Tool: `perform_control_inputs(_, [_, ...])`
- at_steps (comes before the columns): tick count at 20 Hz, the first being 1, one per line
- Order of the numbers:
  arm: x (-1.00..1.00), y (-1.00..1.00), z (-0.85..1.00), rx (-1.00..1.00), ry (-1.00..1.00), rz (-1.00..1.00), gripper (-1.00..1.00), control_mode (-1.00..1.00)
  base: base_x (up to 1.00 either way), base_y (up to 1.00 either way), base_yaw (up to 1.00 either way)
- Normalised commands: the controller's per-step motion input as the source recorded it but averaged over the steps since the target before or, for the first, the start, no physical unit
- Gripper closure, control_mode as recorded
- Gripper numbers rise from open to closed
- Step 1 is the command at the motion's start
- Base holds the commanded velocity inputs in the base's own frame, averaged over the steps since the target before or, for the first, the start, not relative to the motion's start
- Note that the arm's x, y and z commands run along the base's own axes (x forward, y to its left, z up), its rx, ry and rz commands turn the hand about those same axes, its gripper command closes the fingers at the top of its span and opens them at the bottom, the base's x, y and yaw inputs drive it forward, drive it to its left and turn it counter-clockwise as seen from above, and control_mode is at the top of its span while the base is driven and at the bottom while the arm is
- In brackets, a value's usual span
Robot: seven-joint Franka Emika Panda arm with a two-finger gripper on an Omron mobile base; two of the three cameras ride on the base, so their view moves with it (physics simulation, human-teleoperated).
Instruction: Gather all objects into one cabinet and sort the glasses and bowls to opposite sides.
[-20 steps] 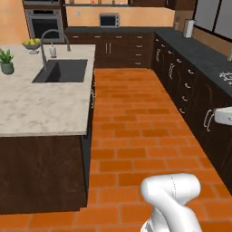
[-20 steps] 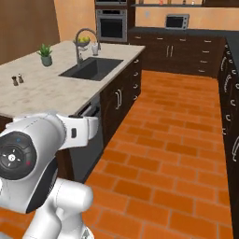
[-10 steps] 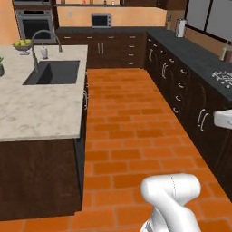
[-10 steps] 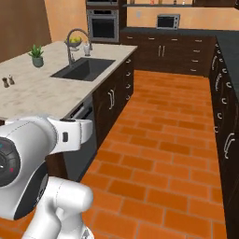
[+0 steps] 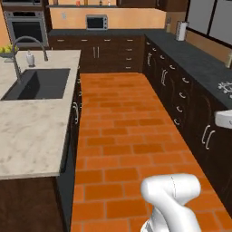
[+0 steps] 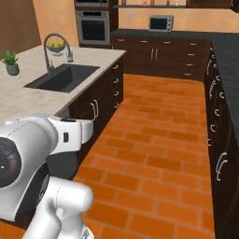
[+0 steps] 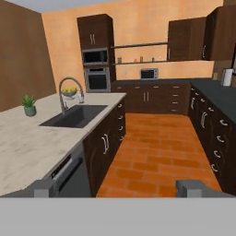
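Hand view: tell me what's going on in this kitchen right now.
Nothing is being handled. The fingers stand wide open and empty, pointed down the brick floor between the island counter with its sink and the dark base cabinets on the other side. An oven and microwave sit at the far wall. No cups can be made out, only a bowl of yellow fruit behind the faucet.

The whole view has moved forward and swung slightly right, bringing the sink [image 5: 37,84] closer.

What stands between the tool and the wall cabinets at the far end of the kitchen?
Nothing visible blocks the way: bare brick floor runs from the open tool between the island and the side counter to the far wall cabinets.
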Motion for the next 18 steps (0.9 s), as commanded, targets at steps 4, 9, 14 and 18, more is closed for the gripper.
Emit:
perform_control_inputs(4, [0.00,0.00,0.00,0.00,0.00,0.00,-1.00,1.00,1.00,-0.49,0.00])
perform_control_inputs(9, [0.00,0.00,0.00,0.00,0.00,0.00,-1.00,1.00,1.00,-0.44,0.00])
perform_control_inputs(14, [0.00,0.00,0.00,0.00,0.00,0.00,-1.00,1.00,1.00,-0.31,0.00])
perform_control_inputs(18, [0.00,0.00,0.00,0.00,0.00,0.00,-1.00,1.00,1.00,-0.27,0.00])
